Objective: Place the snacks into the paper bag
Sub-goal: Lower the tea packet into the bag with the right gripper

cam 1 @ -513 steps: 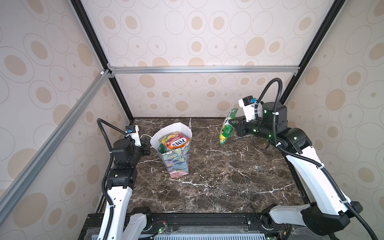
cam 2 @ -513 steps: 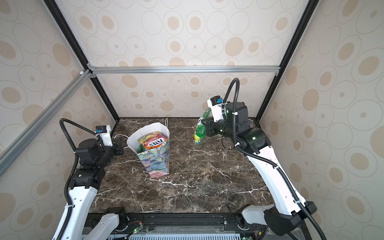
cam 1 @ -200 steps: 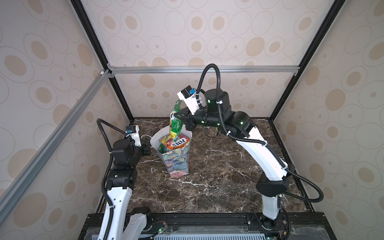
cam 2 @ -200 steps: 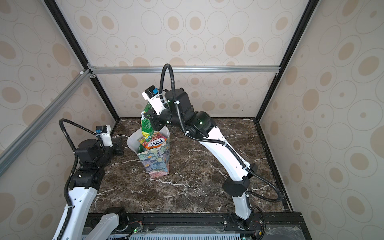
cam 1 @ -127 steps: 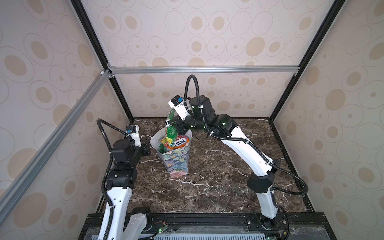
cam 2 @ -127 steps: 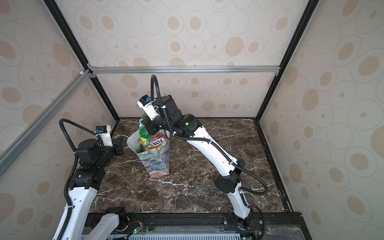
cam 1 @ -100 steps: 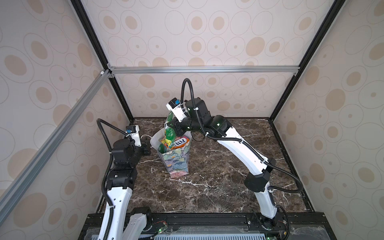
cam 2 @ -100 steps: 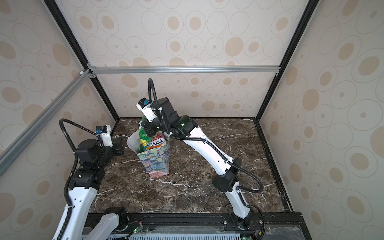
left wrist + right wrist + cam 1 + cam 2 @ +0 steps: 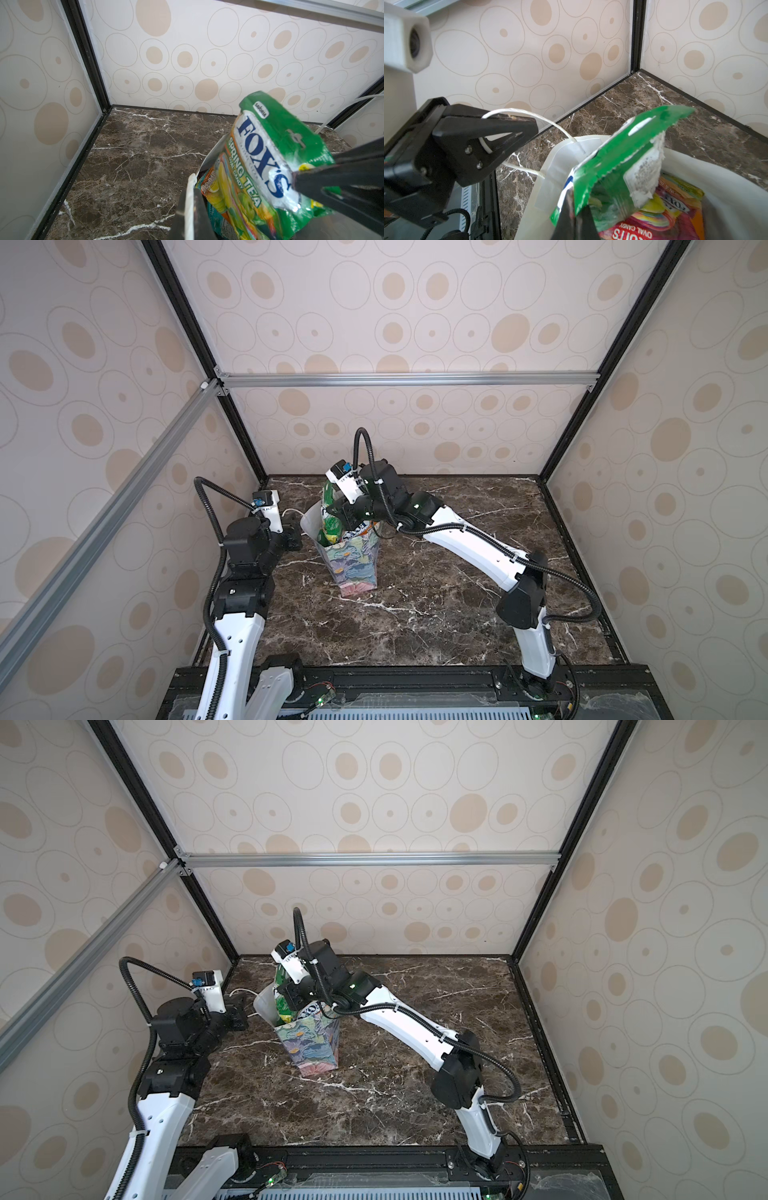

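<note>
- Snacks: the green packet (image 9: 329, 526) hangs tilted in the mouth of the bag (image 9: 353, 568). Its lower end is inside and its top end is above the rim. Other packets already lie inside, among them a pink packet (image 9: 654, 224).
- The bag stands upright on the worktop (image 9: 415, 605), left of the middle and about midway between the back edge and the front edge.
- Step in hand: feeding the green packet into the bag. Both top views show no packet loose on the worktop, so this is probably the last one, or nearly so.
- The right claw (image 9: 337, 512) is clenched on the green packet. In the left wrist view its fingers (image 9: 342, 182) pinch the packet just past the "FOX'S" lettering.
- The left claw (image 9: 529, 126) is clenched on the bag's white handle (image 9: 562, 133), on the side facing the worktop's left edge. This seems to steady the bag and hold its mouth wide.
- Next move, as I judge it: lower the packet until most of it is below the rim, slide it in beside the ones inside, then release.
- The bag looks well filled, so the packet may end up sticking out above the rim or catch on the packets below.
- The right claw should lift out straight, clear of the rim, while the left claw holds the handle.
</note>
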